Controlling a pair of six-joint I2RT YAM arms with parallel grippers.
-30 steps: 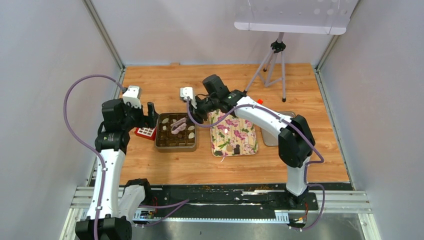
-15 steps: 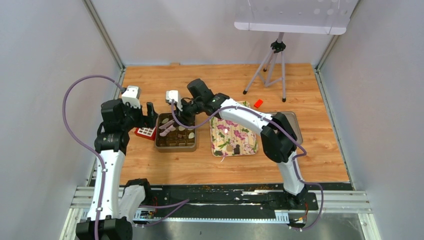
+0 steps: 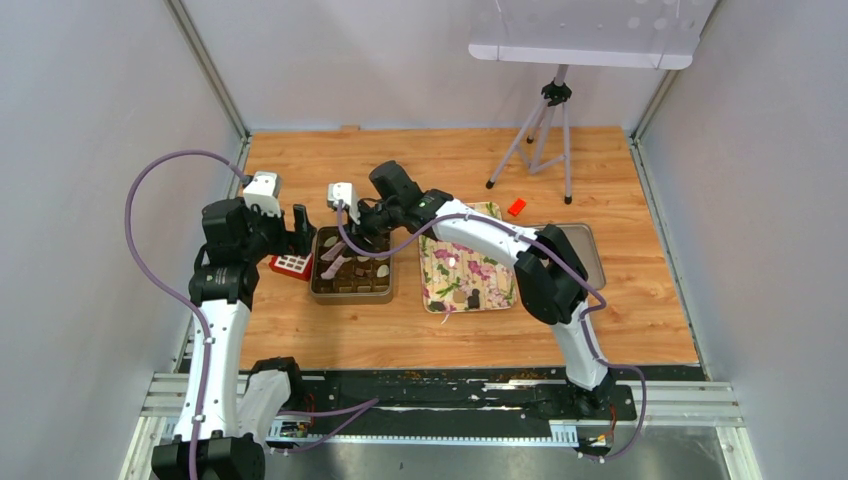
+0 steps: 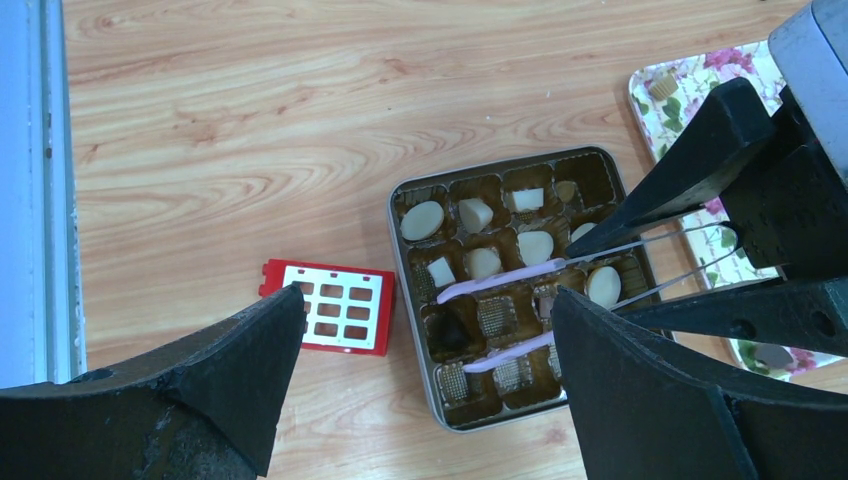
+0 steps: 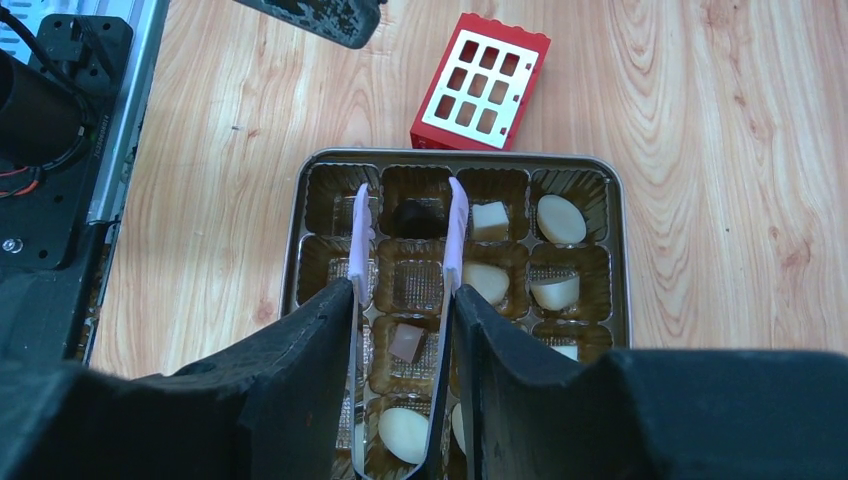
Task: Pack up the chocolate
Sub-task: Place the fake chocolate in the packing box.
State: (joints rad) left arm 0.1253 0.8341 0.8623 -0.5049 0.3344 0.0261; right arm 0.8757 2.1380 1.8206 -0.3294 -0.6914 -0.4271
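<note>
The chocolate box, a metal tin [image 5: 619, 262] with brown cups, holds several cream-white pieces [image 5: 560, 218], a tan square [image 5: 405, 342] and a dark piece [image 5: 413, 213]. My right gripper [image 5: 405, 290] is shut on pink-tipped tongs [image 5: 455, 230]. The tong tips stand spread on either side of the dark piece, which lies in its cup. In the top view these tongs [image 3: 331, 263] reach over the tin [image 3: 352, 297]. More chocolate lies on the floral tray [image 3: 470, 272]. My left gripper [image 4: 428, 300] hovers open above the tin's left edge, holding nothing.
A red block with a white grid [image 4: 335, 305] lies just left of the tin. A small red block [image 3: 516, 207] sits behind the floral tray. A grey metal lid [image 3: 591, 248] lies at the right, and a tripod [image 3: 545, 130] stands at the back.
My right arm has swung left across the tin toward its left columns. The tong tips have spread apart. The left arm has not moved.
</note>
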